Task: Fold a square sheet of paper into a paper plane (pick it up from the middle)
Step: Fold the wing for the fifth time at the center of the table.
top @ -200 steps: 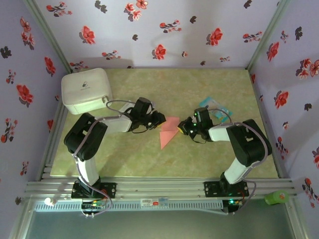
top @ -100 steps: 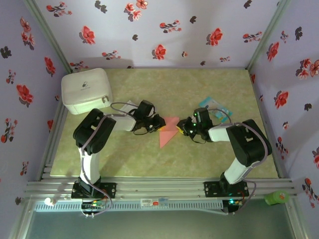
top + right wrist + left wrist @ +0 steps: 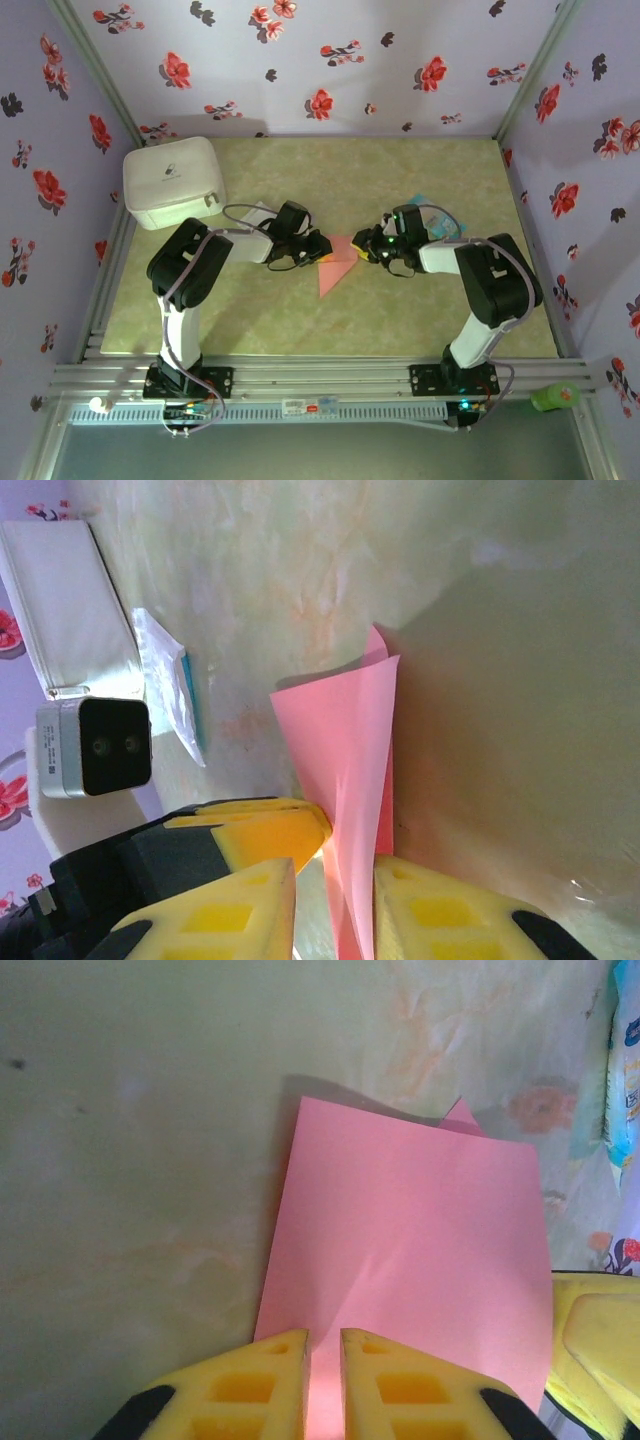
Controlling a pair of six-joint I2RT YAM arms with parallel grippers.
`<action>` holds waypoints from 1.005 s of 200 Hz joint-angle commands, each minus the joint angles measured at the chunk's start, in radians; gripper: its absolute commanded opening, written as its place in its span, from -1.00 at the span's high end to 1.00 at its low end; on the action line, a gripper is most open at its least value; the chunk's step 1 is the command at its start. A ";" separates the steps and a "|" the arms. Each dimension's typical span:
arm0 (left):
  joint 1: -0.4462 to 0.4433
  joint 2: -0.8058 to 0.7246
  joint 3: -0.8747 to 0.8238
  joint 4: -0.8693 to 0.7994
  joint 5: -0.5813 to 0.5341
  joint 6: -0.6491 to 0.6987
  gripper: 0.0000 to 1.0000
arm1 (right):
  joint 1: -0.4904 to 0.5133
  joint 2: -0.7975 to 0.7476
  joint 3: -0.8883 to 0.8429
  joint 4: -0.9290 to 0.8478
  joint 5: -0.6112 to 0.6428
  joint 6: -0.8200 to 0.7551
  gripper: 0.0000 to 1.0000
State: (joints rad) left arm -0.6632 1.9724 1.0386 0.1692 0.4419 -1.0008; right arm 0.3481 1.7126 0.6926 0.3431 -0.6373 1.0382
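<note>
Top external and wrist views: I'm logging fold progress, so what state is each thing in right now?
pink paper: folded over, partly lifted off the table
left gripper: shut on the pink paper's edge
right gripper: open, the paper standing in the gap
white box: closed
translucent packet: lying flat

Bench (image 3: pixel 250 320): pale green, marbled top. White box (image 3: pixel 172 182) at far left corner. Pale translucent packet (image 3: pixel 252 210) near it. Teal-and-white packet (image 3: pixel 440 218) right of centre.
</note>
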 commanded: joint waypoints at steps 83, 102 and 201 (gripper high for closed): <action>-0.007 0.008 0.004 -0.051 -0.017 0.043 0.66 | -0.006 0.054 0.044 -0.089 -0.056 -0.093 0.53; -0.008 -0.002 0.008 -0.054 -0.016 0.051 0.66 | -0.009 0.058 0.066 -0.159 -0.042 -0.148 0.51; -0.006 -0.042 -0.005 -0.027 -0.004 0.067 0.53 | -0.023 0.084 0.155 -0.356 -0.073 -0.366 0.67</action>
State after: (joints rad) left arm -0.6632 1.9678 1.0389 0.1711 0.4454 -0.9791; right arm 0.3374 1.7821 0.8230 0.0429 -0.6853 0.7330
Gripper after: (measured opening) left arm 0.220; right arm 0.196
